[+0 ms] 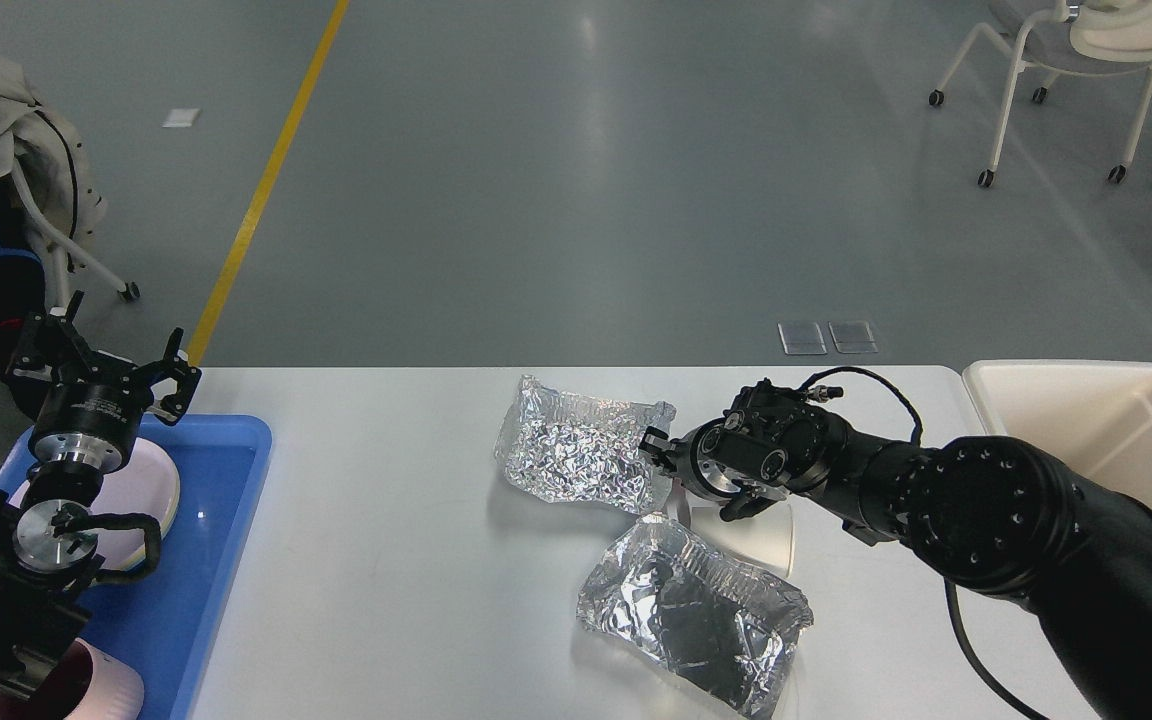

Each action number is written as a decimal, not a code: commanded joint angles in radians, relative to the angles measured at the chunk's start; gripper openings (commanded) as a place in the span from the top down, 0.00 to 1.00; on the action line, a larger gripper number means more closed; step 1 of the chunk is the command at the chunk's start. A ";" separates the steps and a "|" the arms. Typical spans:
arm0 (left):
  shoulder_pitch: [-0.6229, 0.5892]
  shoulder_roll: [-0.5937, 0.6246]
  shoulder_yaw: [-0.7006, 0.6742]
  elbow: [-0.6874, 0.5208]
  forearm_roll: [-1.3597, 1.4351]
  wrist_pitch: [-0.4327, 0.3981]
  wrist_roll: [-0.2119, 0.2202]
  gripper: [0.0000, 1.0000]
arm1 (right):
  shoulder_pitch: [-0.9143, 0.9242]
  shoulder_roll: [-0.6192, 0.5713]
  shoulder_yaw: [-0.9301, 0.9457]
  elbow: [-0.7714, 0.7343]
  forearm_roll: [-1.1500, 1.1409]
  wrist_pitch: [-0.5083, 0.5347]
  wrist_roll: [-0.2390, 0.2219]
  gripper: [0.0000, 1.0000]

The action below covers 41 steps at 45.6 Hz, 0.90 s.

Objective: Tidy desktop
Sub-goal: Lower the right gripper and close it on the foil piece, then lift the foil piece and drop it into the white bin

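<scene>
Right gripper [658, 462] low over the desktop [386, 560] at centre frame, jaw state impossible to tell; left gripper [101, 365] spread wide, far left.

No readable text, label, brand, number or sign is seen; any marks are too small to be read.

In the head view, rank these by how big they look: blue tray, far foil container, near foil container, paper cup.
1. blue tray, partly hidden by the left arm.
2. near foil container, which sits closer to the camera.
3. far foil container.
4. paper cup, partly hidden by the right arm.
</scene>
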 commanded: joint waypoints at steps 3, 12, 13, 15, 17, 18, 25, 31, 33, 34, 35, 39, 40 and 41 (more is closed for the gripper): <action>0.000 -0.001 0.000 0.000 0.000 0.000 0.000 0.02 | 0.002 0.002 0.002 0.001 0.001 -0.001 -0.003 1.00; 0.000 0.000 0.000 0.000 0.000 0.000 0.000 0.02 | 0.021 -0.001 0.002 0.019 0.004 0.000 -0.004 1.00; 0.000 -0.001 0.000 0.000 0.000 0.000 0.000 0.02 | 0.024 -0.002 0.002 0.027 0.004 0.000 -0.004 1.00; 0.000 -0.001 0.000 0.000 0.000 0.000 0.000 0.02 | 0.039 -0.007 -0.001 0.048 0.004 0.000 -0.004 1.00; 0.000 0.000 0.000 0.000 0.000 0.000 0.000 0.02 | 0.065 -0.016 -0.001 0.074 0.004 0.000 -0.004 1.00; 0.000 -0.001 0.000 0.000 0.000 0.000 0.000 0.02 | 0.080 -0.022 -0.003 0.088 0.004 0.000 -0.006 1.00; 0.000 0.000 0.000 0.000 0.000 0.000 0.000 0.02 | 0.237 -0.088 -0.009 0.221 0.007 0.018 -0.040 1.00; 0.000 0.000 0.000 0.000 0.000 0.000 0.000 0.02 | 0.430 -0.174 -0.041 0.381 0.007 0.098 -0.047 1.00; 0.000 -0.001 0.000 0.000 0.000 0.000 0.000 0.02 | 0.498 -0.200 -0.061 0.429 0.007 0.155 -0.047 1.00; 0.000 0.000 0.000 0.000 0.000 0.000 0.000 0.02 | 0.533 -0.215 -0.069 0.453 0.007 0.185 -0.047 1.00; 0.000 -0.001 0.000 0.000 0.000 0.000 0.001 0.02 | 0.568 -0.232 -0.077 0.478 0.007 0.219 -0.047 1.00; 0.000 0.000 0.000 0.000 0.000 0.000 0.000 0.02 | 0.703 -0.300 -0.112 0.576 0.006 0.337 -0.047 1.00; 0.000 0.000 0.000 0.000 0.000 0.000 0.001 0.02 | 0.735 -0.314 -0.126 0.608 0.006 0.356 -0.047 1.00; 0.000 0.000 0.000 0.000 0.000 0.000 0.000 0.02 | 0.766 -0.329 -0.138 0.642 0.006 0.368 -0.047 1.00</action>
